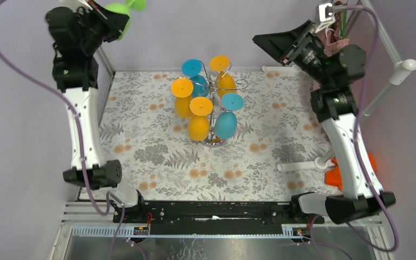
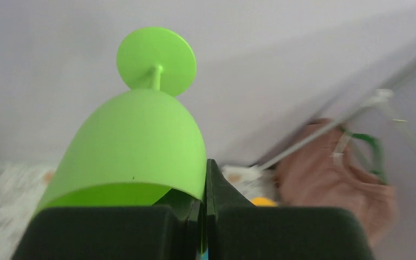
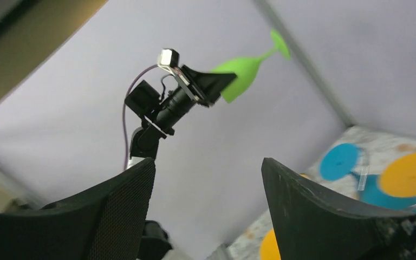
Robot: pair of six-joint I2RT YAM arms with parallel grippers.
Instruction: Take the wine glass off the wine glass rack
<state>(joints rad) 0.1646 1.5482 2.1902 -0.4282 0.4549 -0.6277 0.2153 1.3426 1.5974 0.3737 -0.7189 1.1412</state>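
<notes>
The wine glass rack [image 1: 215, 142] at centre carries three orange glasses [image 1: 197, 127] and two blue glasses [image 1: 225, 124], hung bowl-down. The green wine glass [image 2: 135, 146], matte with a flat round foot, is off the rack at eleven o'clock, its rim clamped in the left gripper [image 2: 203, 216]. At one o'clock the right gripper [image 3: 208, 168] gapes, holding nothing.

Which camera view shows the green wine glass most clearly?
The left wrist view: the green wine glass fills it, bowl, stem and foot clear, rim pinched in the left claw. The top external view catches only part at its upper edge; the right wrist view shows it small and far.
</notes>
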